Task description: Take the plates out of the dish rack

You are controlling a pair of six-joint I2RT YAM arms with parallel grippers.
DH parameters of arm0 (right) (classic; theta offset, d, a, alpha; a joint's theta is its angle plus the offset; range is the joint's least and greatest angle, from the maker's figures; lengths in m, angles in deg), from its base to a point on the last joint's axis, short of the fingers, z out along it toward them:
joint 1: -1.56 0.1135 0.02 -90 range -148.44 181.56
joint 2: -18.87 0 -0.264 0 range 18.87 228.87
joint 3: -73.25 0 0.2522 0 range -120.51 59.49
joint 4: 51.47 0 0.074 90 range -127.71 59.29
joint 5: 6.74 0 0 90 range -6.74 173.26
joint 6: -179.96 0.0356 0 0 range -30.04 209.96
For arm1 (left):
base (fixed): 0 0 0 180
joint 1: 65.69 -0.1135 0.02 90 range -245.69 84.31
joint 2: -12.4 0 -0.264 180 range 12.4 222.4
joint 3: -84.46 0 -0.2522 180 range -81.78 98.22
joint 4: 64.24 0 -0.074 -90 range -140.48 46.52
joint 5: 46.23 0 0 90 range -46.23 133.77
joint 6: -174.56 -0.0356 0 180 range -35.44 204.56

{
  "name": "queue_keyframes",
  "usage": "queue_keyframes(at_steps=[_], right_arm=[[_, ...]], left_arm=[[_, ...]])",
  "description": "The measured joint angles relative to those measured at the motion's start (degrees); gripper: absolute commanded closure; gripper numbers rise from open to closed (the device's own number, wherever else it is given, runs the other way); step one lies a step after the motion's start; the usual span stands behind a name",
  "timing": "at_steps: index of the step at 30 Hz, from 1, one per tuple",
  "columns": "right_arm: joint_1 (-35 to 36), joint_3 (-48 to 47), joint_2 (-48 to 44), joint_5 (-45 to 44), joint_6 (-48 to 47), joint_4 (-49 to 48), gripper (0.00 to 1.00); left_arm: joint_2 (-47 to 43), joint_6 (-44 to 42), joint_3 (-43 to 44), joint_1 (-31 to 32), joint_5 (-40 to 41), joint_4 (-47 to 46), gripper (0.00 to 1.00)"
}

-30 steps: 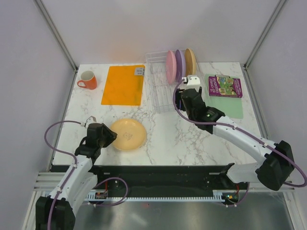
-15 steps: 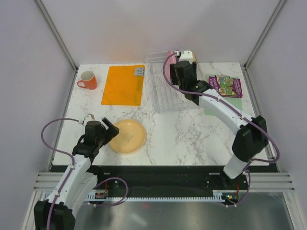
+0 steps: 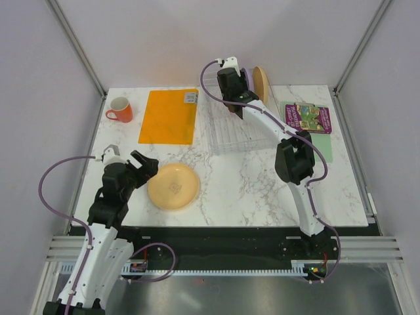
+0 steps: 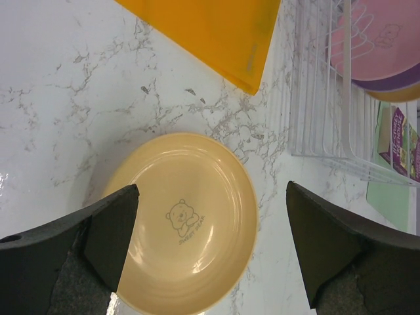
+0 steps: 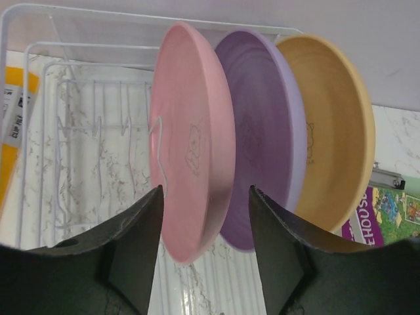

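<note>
Straddling the pink plate (image 5: 193, 141), the right hand (image 5: 205, 191) reaches into the dish rack (image 3: 226, 134) at the far edge of the counter (image 3: 262, 184). Its fingers are spread, one on each side of the plate's rim. A strip of the purple plate (image 5: 269, 131) shows between one finger and the pink rim, so nothing is pinched. The pink, purple and tan-orange plate (image 5: 335, 125) stand upright on edge, side by side, at the far end of the rack.

The yellow-orange plate (image 3: 173, 186) lies flat on the counter towards the near edge, left of the middle, with a small bear print in its well. The left hand (image 4: 211, 190) hovers just beside it on the left, fingers spread wide and holding nothing. An orange mat (image 3: 169, 116) lies left of the rack, and a red mug (image 3: 119, 109) stands by the far left corner.
</note>
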Motion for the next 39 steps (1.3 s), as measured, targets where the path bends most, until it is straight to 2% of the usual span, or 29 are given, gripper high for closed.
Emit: queue_keyframes(at_steps=[1, 4, 5, 7, 8, 13, 18, 23, 30, 35, 39], right_arm=[[0.02, -1.16, 1.14, -0.61, -0.74, 0.11, 0.42], [0.09, -3.1, 3.69, -2.95, -2.99, -0.17, 0.59], [0.09, -3.28, 4.13, -3.93, -3.69, -0.37, 0.74], [0.09, -3.28, 4.92, -5.77, -4.76, -0.63, 0.87], [0.09, -3.28, 5.05, -7.02, -4.98, -0.98, 1.0], [0.2, -2.95, 5.05, -12.35, -7.15, -3.3, 1.0], [1.4, -0.98, 5.03, -17.79, -13.53, -8.04, 1.0], [4.87, -0.87, 5.95, -26.95, -26.1, -20.92, 1.0], [8.72, -0.22, 6.54, -32.74, -40.61, -38.49, 1.0], [9.92, 7.61, 1.64, -33.53, -41.51, -43.71, 1.0], [10.47, 15.78, -7.13, -33.42, -35.54, -38.8, 1.0]], left_arm=[[0.28, -0.11, 0.11, 0.0, -0.02, 0.0, 0.0], [0.76, -0.31, 0.13, 0.0, 0.0, 0.09, 0.0], [0.87, -0.42, 0.13, 0.0, 0.0, 0.2, 0.0], [0.92, -0.5, 0.13, 0.0, 0.0, 0.48, 0.0], [0.94, -0.52, 0.15, 0.0, 0.0, 0.59, 0.0], [0.94, -0.57, 0.15, 0.0, 0.0, 0.85, 0.0], [0.94, -0.57, 0.15, 0.0, 0.0, 0.85, 0.0], [1.09, -0.57, 0.15, 0.0, -0.07, 0.87, 0.0], [1.51, -0.59, 0.15, 0.0, -0.22, 1.42, 0.0], [1.11, -0.63, 0.15, 0.0, -1.14, 2.23, 0.0], [0.0, -0.63, 0.15, 0.0, -2.34, 2.54, 0.0]])
